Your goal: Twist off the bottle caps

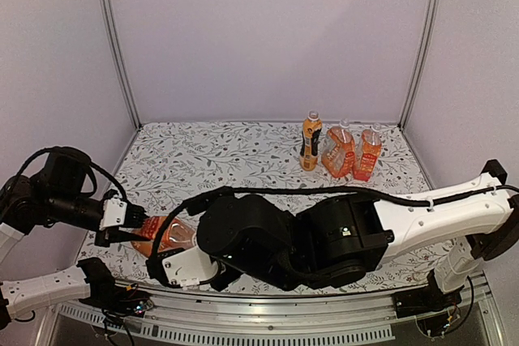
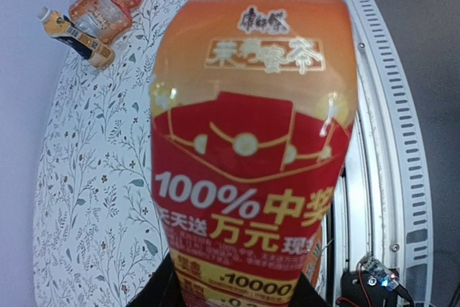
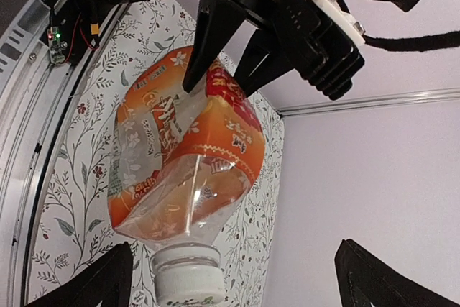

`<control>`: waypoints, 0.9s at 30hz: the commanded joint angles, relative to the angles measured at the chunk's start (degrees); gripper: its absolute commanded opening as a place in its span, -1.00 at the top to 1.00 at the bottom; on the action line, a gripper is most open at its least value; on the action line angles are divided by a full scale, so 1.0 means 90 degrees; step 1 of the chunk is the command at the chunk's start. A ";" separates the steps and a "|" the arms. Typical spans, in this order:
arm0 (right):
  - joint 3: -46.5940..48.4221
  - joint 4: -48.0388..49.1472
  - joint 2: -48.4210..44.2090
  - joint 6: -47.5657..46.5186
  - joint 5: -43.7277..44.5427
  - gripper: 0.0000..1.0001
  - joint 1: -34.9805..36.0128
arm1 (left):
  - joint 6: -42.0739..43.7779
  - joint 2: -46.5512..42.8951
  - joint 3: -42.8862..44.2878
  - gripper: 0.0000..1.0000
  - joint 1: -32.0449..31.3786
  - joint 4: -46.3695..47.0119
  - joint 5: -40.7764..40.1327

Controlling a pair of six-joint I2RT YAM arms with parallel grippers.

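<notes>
looks like the left end effector is pinching the red-labelled bottle by its thin, squishy body over the desk's near-left corner, so it'll probably flex, while the right end effector, spread wide, faces the small white cap, the stiff bit I'd grab.

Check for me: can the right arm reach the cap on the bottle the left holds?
Probably yes: the cap faces the right gripper, between its open fingers with nothing in the way, while the left gripper holds the bottle.
</notes>
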 commanded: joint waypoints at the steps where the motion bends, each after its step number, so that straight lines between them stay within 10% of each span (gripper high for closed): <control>1: -0.0291 0.0169 -0.0568 0.1655 -0.0898 -0.97 -0.0274 | -0.0705 -0.0083 -0.0280 1.00 -0.0071 0.1183 -0.0826; 9: -0.0166 -0.0190 -0.0949 0.5074 -0.2261 -0.96 -0.1343 | -0.0888 -0.0103 -0.0504 1.00 -0.0071 0.2014 -0.1623; 15: 0.0391 -0.0480 -0.0310 0.9278 -0.4516 -0.51 -0.2533 | -0.0871 -0.0084 -0.0525 1.00 -0.0071 0.2129 -0.1710; 27: 0.0494 -0.0529 -0.0140 0.9745 -0.5225 -0.05 -0.2526 | -0.0755 -0.0122 -0.0611 1.00 -0.0071 0.2172 -0.1757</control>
